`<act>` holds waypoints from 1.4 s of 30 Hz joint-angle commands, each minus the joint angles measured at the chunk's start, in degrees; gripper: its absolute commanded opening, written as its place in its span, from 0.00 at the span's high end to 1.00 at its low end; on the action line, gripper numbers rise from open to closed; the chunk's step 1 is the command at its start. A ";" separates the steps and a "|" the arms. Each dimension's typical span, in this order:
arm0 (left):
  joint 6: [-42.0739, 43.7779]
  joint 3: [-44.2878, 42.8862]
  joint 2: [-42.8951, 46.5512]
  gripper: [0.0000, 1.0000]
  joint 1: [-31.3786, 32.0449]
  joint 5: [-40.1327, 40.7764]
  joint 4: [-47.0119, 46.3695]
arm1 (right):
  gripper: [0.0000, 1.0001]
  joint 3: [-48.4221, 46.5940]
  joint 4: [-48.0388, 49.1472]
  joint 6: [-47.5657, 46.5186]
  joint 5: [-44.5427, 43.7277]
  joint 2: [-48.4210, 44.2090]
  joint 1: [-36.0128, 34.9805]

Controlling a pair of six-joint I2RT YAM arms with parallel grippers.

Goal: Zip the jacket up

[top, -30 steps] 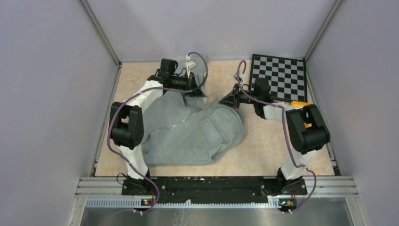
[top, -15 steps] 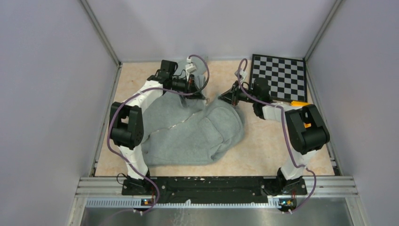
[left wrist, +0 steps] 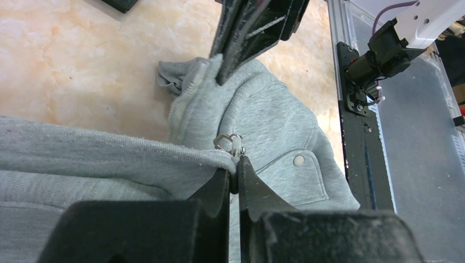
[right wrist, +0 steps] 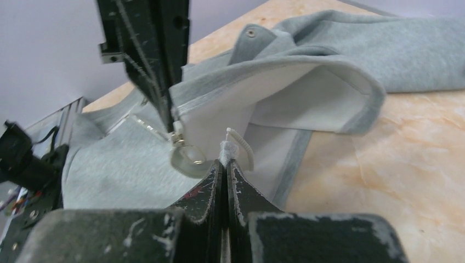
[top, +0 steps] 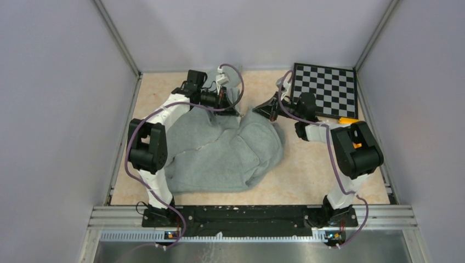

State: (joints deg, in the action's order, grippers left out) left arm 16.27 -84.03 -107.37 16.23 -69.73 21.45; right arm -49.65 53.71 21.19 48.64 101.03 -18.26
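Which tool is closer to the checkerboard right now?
Right. The right tool is just left of the checkerboard; the left tool is farther left, both gripping the jacket.

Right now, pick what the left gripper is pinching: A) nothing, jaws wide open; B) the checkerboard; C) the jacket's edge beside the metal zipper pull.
C: the left wrist view shows the left gripper shut on the edge of the jacket, the metal zipper pull just beside its tips.
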 commanded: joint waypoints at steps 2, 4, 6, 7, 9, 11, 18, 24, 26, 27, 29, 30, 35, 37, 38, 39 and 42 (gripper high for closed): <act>8.54 1.04 4.89 1.00 0.37 -5.03 1.93 | 1.00 -1.21 2.07 -8.28 12.50 -0.13 -0.88; 12.29 1.98 6.33 1.00 0.50 -3.50 2.93 | 1.00 -3.32 -7.69 -15.68 13.92 -0.57 -1.71; 14.84 2.44 7.32 1.00 0.52 -2.09 3.67 | 1.00 -4.38 -13.01 -20.64 14.14 -1.14 -2.77; 15.76 2.38 7.72 1.00 0.52 -1.73 4.20 | 1.00 -4.59 -13.25 -22.42 14.28 -1.22 -3.22; 18.58 2.02 8.23 1.00 0.71 -1.21 6.16 | 1.00 -5.68 -12.81 -21.80 16.31 -0.39 -3.36; 21.57 1.96 8.86 1.00 1.11 -0.28 8.08 | 1.00 -8.44 -14.81 -21.62 20.81 1.14 -3.44; 26.63 3.08 10.79 1.00 1.87 1.01 10.36 | 1.00 -9.88 -11.44 -16.73 22.39 3.00 -3.81; 27.80 3.31 12.09 1.00 2.17 2.91 10.65 | 1.00 -11.57 -20.24 -23.17 22.66 2.19 -3.80; 27.97 3.70 12.55 1.00 2.43 3.72 10.32 | 1.00 -10.65 -19.08 -22.95 24.36 1.86 -3.88; 28.03 4.07 12.79 1.00 2.54 3.74 9.95 | 1.00 -10.61 -18.68 -22.55 25.16 2.04 -3.89; 27.94 4.27 13.05 1.00 2.78 4.13 9.42 | 1.00 -10.76 -16.57 -19.82 27.31 2.67 -3.89; 27.86 4.26 13.10 1.00 2.86 4.61 9.36 | 1.00 -10.60 -15.03 -18.16 28.34 2.75 -3.89; 27.12 4.94 13.85 1.00 2.89 5.99 7.92 | 1.00 -7.42 -7.41 -12.42 30.04 1.61 -4.06; 26.93 5.10 13.90 1.00 2.93 6.15 7.61 | 1.00 -7.73 -6.18 -10.74 31.03 2.24 -4.28; 26.87 5.16 13.86 1.00 3.04 6.31 7.55 | 1.00 -7.61 -5.64 -10.50 31.11 2.44 -4.41; 26.77 5.11 13.86 1.00 3.09 6.53 7.54 | 1.00 -7.42 -5.26 -10.41 30.83 2.61 -4.41; 26.87 5.50 14.34 1.00 3.26 6.46 7.43 | 1.00 -7.74 -5.43 -10.23 29.86 3.66 -4.41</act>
State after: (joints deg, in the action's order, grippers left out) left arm 42.59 -79.02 -96.36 18.76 -61.80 30.76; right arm -56.99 43.09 9.89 76.53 104.18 -21.71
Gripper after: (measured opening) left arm 0.055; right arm 0.009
